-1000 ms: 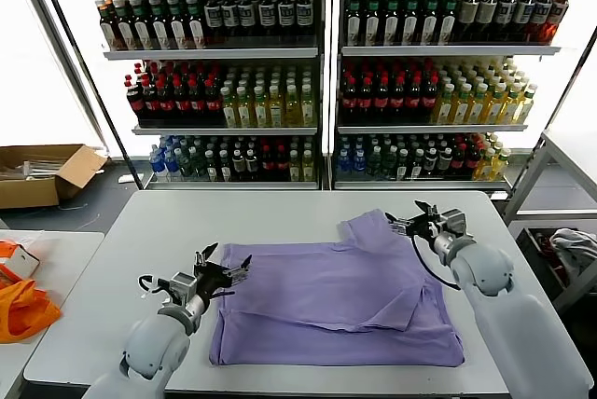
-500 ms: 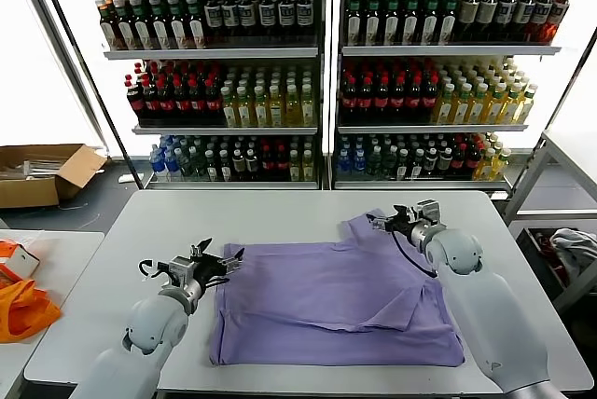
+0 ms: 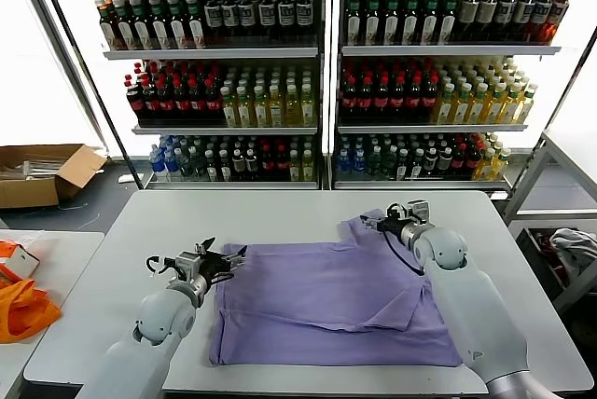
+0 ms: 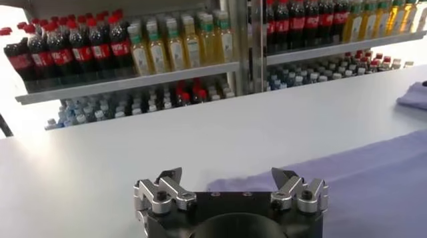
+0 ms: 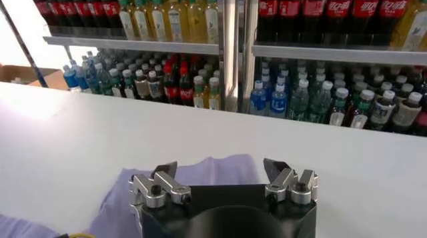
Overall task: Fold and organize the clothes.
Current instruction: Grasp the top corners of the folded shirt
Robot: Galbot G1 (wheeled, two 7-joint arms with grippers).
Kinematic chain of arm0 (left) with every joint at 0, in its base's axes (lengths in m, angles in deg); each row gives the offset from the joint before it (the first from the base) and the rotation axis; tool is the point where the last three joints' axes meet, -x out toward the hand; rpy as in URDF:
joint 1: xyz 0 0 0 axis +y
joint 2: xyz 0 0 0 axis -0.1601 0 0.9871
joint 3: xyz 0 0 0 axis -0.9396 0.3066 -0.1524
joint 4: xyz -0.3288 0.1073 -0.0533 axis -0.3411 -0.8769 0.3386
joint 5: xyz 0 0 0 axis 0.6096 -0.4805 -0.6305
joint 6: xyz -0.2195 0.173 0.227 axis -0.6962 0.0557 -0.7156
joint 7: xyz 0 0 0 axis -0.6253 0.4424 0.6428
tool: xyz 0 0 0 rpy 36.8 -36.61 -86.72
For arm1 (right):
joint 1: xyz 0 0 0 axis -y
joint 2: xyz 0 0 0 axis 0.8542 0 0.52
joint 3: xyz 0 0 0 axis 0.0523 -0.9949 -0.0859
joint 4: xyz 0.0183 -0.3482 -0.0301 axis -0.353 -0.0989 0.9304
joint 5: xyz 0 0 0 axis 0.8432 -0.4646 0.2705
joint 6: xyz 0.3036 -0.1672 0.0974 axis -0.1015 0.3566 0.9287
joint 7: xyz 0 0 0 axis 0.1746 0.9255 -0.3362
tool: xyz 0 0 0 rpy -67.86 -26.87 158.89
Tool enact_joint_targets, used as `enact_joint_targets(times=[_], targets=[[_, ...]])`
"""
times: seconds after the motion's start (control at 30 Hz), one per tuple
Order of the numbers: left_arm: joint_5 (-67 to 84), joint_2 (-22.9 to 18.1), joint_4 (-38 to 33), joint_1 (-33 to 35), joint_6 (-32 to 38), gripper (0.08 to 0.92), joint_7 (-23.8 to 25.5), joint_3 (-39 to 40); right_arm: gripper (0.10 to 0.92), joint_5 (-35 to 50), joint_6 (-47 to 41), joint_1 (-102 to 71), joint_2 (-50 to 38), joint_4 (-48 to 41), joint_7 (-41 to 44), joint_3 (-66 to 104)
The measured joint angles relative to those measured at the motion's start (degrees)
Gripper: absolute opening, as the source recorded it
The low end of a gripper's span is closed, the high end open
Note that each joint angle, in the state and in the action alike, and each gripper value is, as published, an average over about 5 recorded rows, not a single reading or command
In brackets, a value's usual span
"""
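White table (image 3: 280, 213), lavender shirt (image 3: 326, 301) between open left end effector (image 3: 224, 262), open right end effector (image 3: 378, 224)

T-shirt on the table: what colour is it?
Plain light purple T-shirt, no print showing; it shows best in the head view.

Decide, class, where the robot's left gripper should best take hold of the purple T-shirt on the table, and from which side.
Probably the far left corner of the T-shirt. It lies flat on the table, and the open left gripper hangs just beside that corner. Come in low from the robot's left, sliding one finger under the thin edge. The open right gripper is at the far sleeve.
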Motion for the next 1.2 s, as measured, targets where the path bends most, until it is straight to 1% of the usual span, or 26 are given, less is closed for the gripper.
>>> enact_joint_targets(times=[0.4, 0.5, 0.6, 0.73, 1.2], targets=[[0.1, -0.8, 1.9, -0.9, 0.2, 0.814, -0.1, 0.1, 0.823, 0.0, -0.1, 0.4, 0.4, -1.7, -1.0, 0.1], [0.1, -0.9, 2.2, -0.9, 0.2, 0.760, -0.2, 0.3, 0.823, 0.0, 0.0, 0.4, 0.7, -2.1, -1.1, 0.0], [0.0, -1.1, 2.5, -0.8, 0.2, 0.673, -0.2, 0.4, 0.803, -0.1, 0.0, 0.2, 1.0, -2.4, -1.1, 0.1], [0.0, -1.1, 2.6, -0.5, 0.1, 0.561, -0.1, 0.6, 0.711, -0.3, 0.1, -0.3, 1.0, -2.3, -1.1, 0.3], [0.0, -1.1, 1.7, 0.5, -0.1, 0.154, 0.5, 0.8, 0.321, -0.5, 0.1, -2.7, 0.2, 0.0, -1.3, 0.9]])
